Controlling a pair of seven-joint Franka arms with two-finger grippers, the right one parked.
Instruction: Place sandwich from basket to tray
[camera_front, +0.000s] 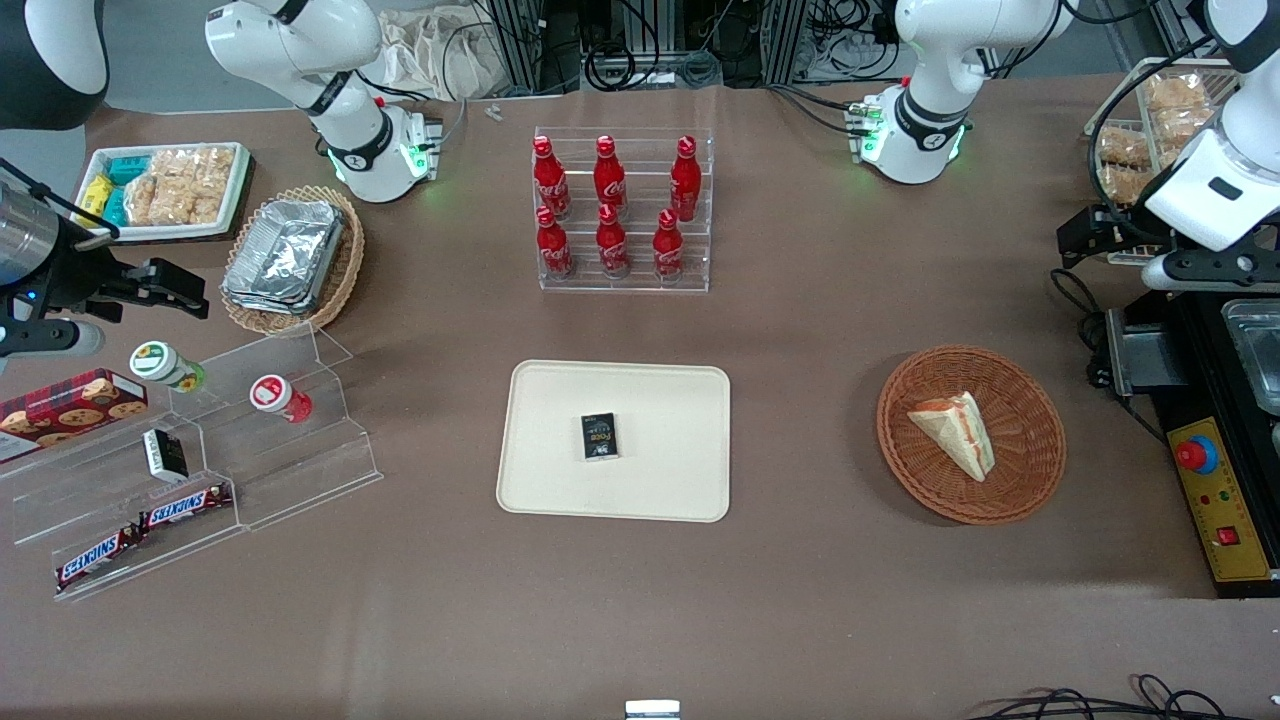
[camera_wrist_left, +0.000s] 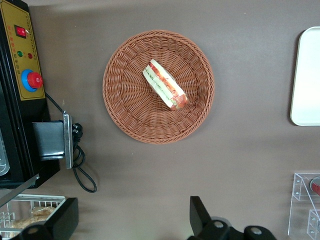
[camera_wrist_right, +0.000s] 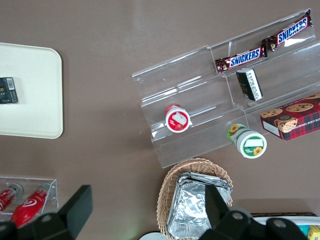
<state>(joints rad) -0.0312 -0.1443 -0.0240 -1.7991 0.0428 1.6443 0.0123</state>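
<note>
Wicker basket (camera_front: 970, 435) is sitting near the counter's working-arm end, cradling the sandwich (camera_front: 955, 432) on its side. The hand (camera_wrist_left: 132, 220) is hanging spread wide and empty above the counter, clear of the basket. The tray (camera_front: 615, 440) is waiting mid-counter, carrying a small black box (camera_front: 599, 436). Soft bread could be squashing or slipping under a pinch, or landing on that box.

Front view overlooks the table; both wrist views face down, sharing the tray (camera_front: 560, 480).
</note>
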